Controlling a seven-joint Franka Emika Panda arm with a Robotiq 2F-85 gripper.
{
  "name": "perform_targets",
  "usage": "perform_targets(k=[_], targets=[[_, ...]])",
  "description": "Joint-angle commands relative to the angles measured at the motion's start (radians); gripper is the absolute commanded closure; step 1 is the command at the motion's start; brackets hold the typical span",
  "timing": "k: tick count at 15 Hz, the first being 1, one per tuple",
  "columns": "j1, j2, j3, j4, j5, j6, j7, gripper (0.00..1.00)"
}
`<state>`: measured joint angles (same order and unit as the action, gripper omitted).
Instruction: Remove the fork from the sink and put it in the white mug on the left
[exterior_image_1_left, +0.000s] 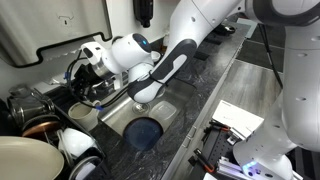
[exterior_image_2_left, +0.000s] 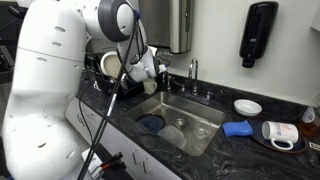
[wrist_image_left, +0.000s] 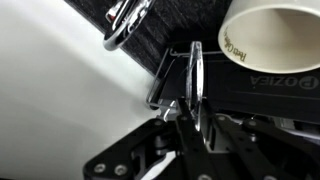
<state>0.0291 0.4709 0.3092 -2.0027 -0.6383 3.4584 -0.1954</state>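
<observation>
My gripper (wrist_image_left: 185, 100) is shut on the fork (wrist_image_left: 195, 75), a shiny metal utensil held upright between the fingers. The cream-white mug (wrist_image_left: 270, 35) is close by at the upper right of the wrist view, its open mouth facing the camera, beside and apart from the fork. In both exterior views the gripper (exterior_image_1_left: 86, 80) (exterior_image_2_left: 126, 80) hovers over the dark counter beside the sink (exterior_image_1_left: 118, 117) (exterior_image_2_left: 205, 112), among the dishes. The mug (exterior_image_2_left: 110, 63) shows just below the gripper. The fork itself is too small to make out in the exterior views.
A blue item (exterior_image_2_left: 150, 124) lies in the basin. The chrome faucet (exterior_image_2_left: 193, 70) stands behind it. Plates and other dishes in a rack crowd the counter near the gripper. A blue cloth (exterior_image_2_left: 237, 128), white bowl (exterior_image_2_left: 248, 106) and another mug (exterior_image_2_left: 280, 132) sit across the sink.
</observation>
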Motion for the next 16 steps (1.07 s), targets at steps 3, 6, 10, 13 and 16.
perform_targets(k=[3, 6, 10, 13, 16], targets=[[-0.046, 0.055, 0.08, 0.054, -0.031, -0.014, 0.016, 0.96], [-0.026, 0.026, 0.087, 0.034, -0.006, -0.042, 0.045, 0.96], [-0.004, 0.01, 0.091, 0.014, 0.021, -0.057, 0.089, 0.96], [-0.016, 0.028, 0.113, 0.016, 0.014, -0.098, 0.131, 0.96], [-0.042, 0.037, 0.145, 0.012, 0.008, -0.15, 0.167, 0.6]])
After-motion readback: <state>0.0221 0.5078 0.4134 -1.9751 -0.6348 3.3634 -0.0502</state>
